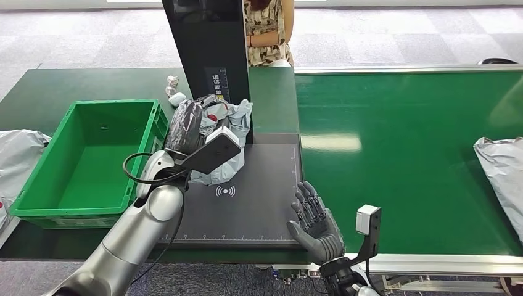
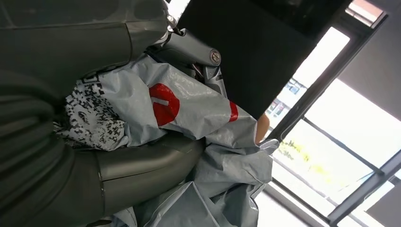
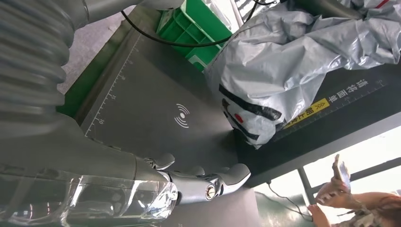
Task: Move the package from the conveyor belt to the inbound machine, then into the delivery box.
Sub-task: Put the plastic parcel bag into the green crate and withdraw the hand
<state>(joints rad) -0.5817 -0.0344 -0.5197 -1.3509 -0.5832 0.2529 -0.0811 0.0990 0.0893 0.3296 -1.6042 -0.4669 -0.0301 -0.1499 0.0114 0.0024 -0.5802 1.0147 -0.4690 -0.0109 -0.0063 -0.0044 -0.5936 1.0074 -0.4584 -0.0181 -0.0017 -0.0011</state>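
Note:
A grey plastic package with a red mark is held crumpled above the dark scanning pad of the inbound machine, in front of its black column. My left hand grips the package; its thumb and fingers wrap the grey plastic in the left wrist view. The package also shows beyond my right hand in the right wrist view. My right hand hovers open, palm up, at the pad's front right corner, holding nothing; its fingers are spread. The green delivery box stands left of the pad.
The green conveyor belt runs along the right, with another grey package at its right edge. More grey plastic lies left of the box. Small white items sit behind the box. A person stands behind the machine.

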